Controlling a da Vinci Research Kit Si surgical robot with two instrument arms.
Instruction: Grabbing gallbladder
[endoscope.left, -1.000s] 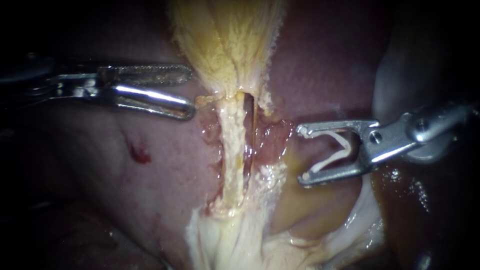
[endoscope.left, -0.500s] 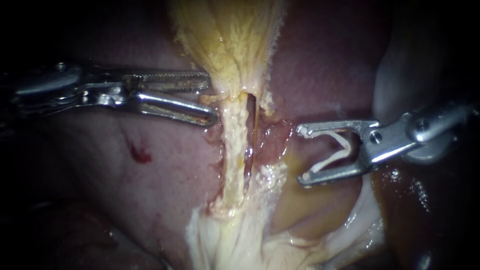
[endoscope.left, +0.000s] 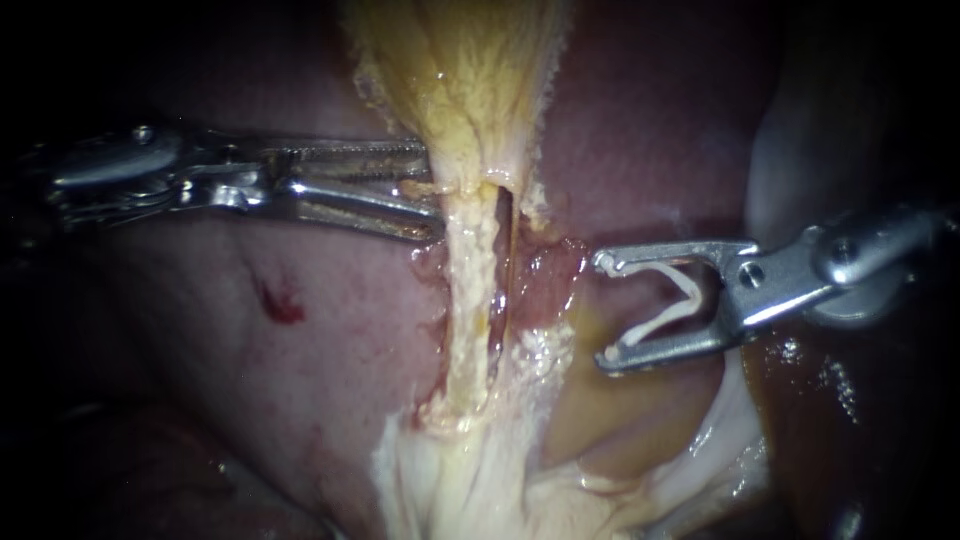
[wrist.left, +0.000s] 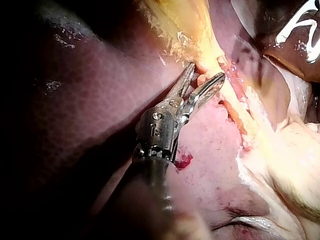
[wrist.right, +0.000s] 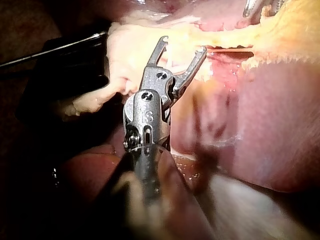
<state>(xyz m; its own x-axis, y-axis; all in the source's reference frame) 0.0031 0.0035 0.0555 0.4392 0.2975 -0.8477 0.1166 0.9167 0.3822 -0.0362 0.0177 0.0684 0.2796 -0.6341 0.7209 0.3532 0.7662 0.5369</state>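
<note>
The yellow gallbladder (endoscope.left: 460, 80) hangs from above and narrows into a pale tube (endoscope.left: 468, 300) running down over the pink liver (endoscope.left: 300, 350). My left instrument (endoscope.left: 432, 190) reaches in level. Its jaws are open, their tips at the left edge of the gallbladder's narrow end. In the left wrist view a nub of that tissue lies between the tips of my left instrument (wrist.left: 207, 71), below the gallbladder (wrist.left: 180, 25). My right instrument (endoscope.left: 610, 305) stands right of the tube, jaws wide apart and holding a white V-shaped clip (endoscope.left: 675, 300). The right wrist view has my right instrument (wrist.right: 180, 45) just short of the tissue.
A small red spot (endoscope.left: 280, 305) marks the liver left of the tube. Pale fatty tissue (endoscope.left: 470, 480) spreads below the tube. A second thin strand (endoscope.left: 508, 260) runs beside the tube. Whitish tissue (endoscope.left: 800, 150) rises at the far right.
My left instrument has moved right, from clear of the gallbladder until its tips meet the narrow end, and its jaws have narrowed a little. The right instrument has not moved.
</note>
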